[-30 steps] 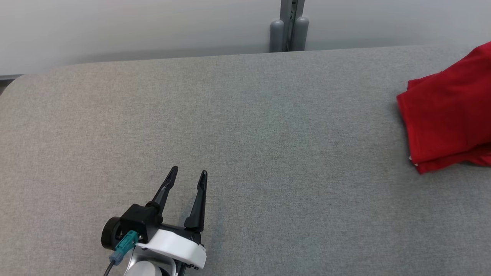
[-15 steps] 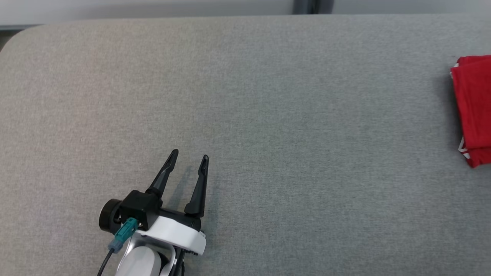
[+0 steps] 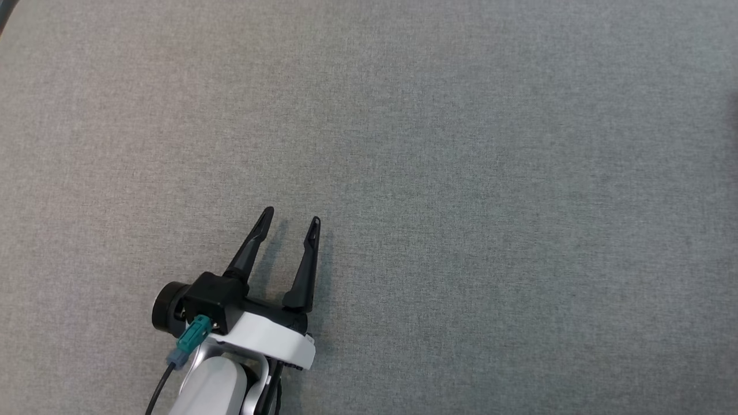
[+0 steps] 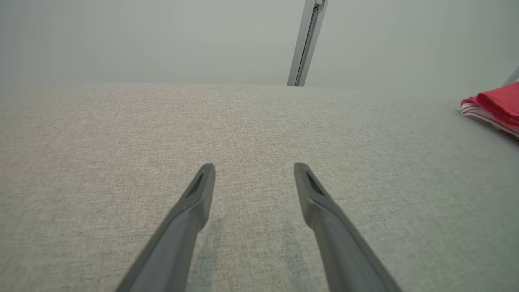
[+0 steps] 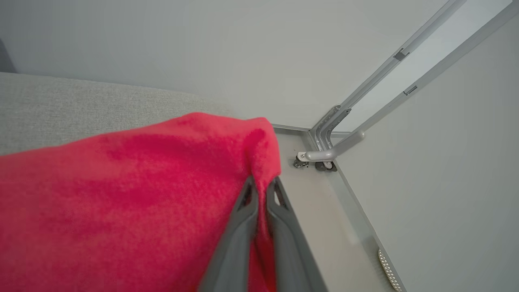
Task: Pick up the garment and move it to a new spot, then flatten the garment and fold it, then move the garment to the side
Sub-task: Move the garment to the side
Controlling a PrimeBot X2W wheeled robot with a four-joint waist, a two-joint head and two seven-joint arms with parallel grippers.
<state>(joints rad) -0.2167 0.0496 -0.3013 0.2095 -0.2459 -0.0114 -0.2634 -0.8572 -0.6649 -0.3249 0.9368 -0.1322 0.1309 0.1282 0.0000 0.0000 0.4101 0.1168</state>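
Observation:
The garment (image 5: 121, 194) is red cloth; in the right wrist view it drapes over the grey padded table, and my right gripper (image 5: 261, 190) is shut on its edge near the table's end. In the left wrist view the garment (image 4: 494, 106) lies folded at the far right, showing a white-trimmed edge. My left gripper (image 3: 288, 222) hovers open over bare table at the lower left of the head view, nothing between its fingers. The left gripper (image 4: 253, 174) points toward the table's far edge.
The grey fabric table (image 3: 461, 173) spreads wide around the left gripper. Beyond its far edge stands a pale wall with a metal rail (image 4: 306, 44). Past the table's end, the right wrist view shows floor and a metal frame on castors (image 5: 324, 156).
The head camera has tilted down and swung left, so the wall and the red garment have slid out of its picture. The left gripper stays open and has moved lower.

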